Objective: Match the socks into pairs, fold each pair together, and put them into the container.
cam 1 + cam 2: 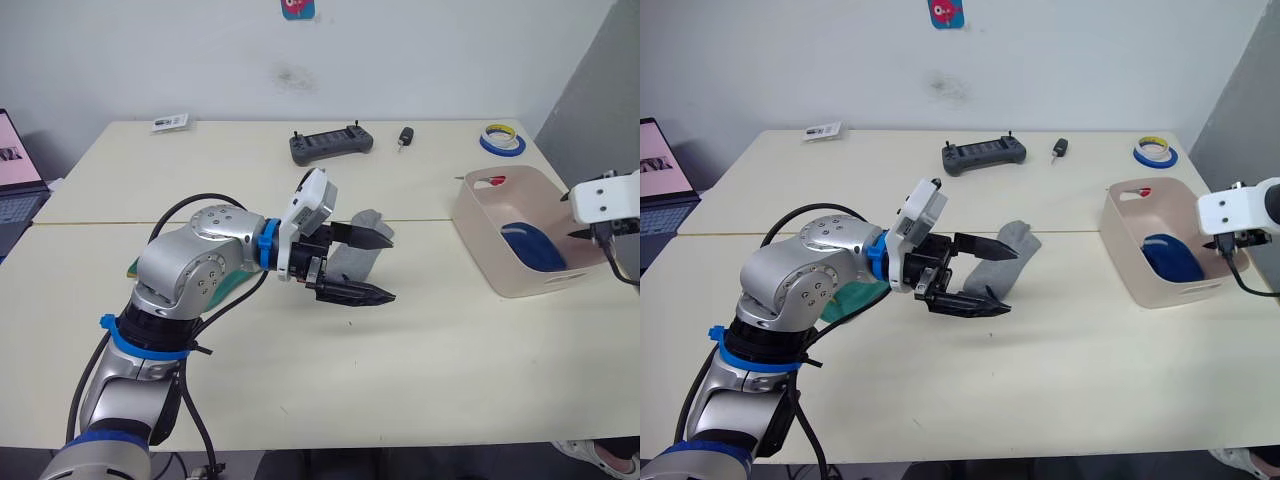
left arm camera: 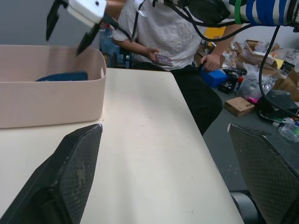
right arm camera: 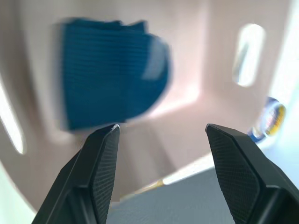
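A grey sock (image 1: pixel 371 219) lies flat at the table's middle. My left gripper (image 1: pixel 392 268) hovers well above the table, open and holding nothing. A green sock (image 1: pixel 846 299) lies partly hidden under my left forearm. The pale pink container (image 1: pixel 478 240) stands at the right with folded dark blue socks (image 1: pixel 531 246) in it. My right gripper (image 3: pixel 161 127) hangs open above the container's far right side, looking down on the dark blue socks (image 3: pixel 112 70).
A black controller (image 1: pixel 331 146), a small black key (image 1: pixel 404 137), a tape roll (image 1: pixel 501 139) and a card (image 1: pixel 170 122) lie along the table's back edge. A laptop (image 1: pixel 15 170) sits at far left. A seated person (image 2: pixel 163 32) is beyond the table's right side.
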Controlling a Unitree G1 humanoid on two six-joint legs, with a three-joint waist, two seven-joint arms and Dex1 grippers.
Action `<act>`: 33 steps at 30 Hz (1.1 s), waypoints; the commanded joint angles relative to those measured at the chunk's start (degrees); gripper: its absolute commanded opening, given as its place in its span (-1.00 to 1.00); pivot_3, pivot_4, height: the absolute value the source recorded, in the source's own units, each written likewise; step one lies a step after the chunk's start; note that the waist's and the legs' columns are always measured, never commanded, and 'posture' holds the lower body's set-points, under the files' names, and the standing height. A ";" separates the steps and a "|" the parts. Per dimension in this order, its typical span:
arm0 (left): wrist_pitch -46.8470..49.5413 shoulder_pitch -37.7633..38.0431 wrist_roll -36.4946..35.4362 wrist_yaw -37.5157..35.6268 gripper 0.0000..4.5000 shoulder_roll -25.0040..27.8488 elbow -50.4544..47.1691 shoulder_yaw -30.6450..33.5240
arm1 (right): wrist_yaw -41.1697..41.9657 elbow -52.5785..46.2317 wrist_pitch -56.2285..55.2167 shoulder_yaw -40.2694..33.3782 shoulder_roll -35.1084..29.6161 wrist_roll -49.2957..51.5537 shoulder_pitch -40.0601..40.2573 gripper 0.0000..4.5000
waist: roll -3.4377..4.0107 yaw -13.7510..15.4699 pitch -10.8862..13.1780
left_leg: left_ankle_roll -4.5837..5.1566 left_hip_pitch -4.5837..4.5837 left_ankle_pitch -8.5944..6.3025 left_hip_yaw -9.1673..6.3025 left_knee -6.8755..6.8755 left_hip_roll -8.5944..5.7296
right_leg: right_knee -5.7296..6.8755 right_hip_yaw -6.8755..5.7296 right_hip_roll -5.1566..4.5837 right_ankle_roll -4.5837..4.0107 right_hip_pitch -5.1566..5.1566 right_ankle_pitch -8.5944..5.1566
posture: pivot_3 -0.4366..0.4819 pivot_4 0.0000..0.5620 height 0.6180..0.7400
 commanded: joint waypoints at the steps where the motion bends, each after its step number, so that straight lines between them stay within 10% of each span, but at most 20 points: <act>1: -0.42 0.02 -0.02 -0.20 1.00 0.38 -1.01 -0.11 | -4.53 -2.92 4.13 -3.02 -1.33 1.46 3.40 0.40 | 0.00 0.08 0.00 | 0.00 0.00 0.00 -0.01 0.01 0.00 | 0.00 -0.01 0.00 0.00 0.01 0.00 | -0.05 -0.47 1.00; 9: -4.09 3.31 1.56 2.86 1.00 2.19 -0.63 5.28 | -10.60 -15.76 11.99 -13.37 -1.71 10.98 12.48 0.40 | 0.03 -0.15 -0.01 | 0.00 -0.02 0.00 0.05 0.01 0.00 | 0.02 0.03 -0.03 0.00 -0.03 0.00 | -0.05 -0.47 1.00; 16: -12.40 14.56 5.68 8.83 1.00 6.71 2.71 16.91 | -20.08 -58.30 38.99 -32.22 9.57 31.88 33.86 0.40 | 0.06 -0.10 -0.04 | 0.00 0.03 0.00 -0.04 0.02 0.12 | 0.08 -0.01 0.08 0.00 0.03 0.00 | -0.05 -0.47 1.00; 22: -22.15 30.31 9.49 10.43 1.00 10.34 5.89 27.38 | -29.10 -88.21 52.02 -32.24 23.05 38.46 56.71 0.40 | 0.05 0.78 -0.04 | 0.01 -0.15 -0.02 -0.19 0.02 -0.01 | 0.04 -0.18 -0.13 0.02 -0.02 0.01 | -0.05 -0.47 1.00; 33: -31.57 52.86 11.87 9.50 1.00 10.45 13.83 37.76 | -24.44 -93.20 49.60 -29.93 24.35 39.88 79.60 0.99 | -0.04 0.68 -0.08 | 0.27 0.11 -0.19 -0.15 -0.02 -0.03 | -0.04 -0.17 -0.14 0.11 0.20 0.03 | -0.05 -0.47 1.00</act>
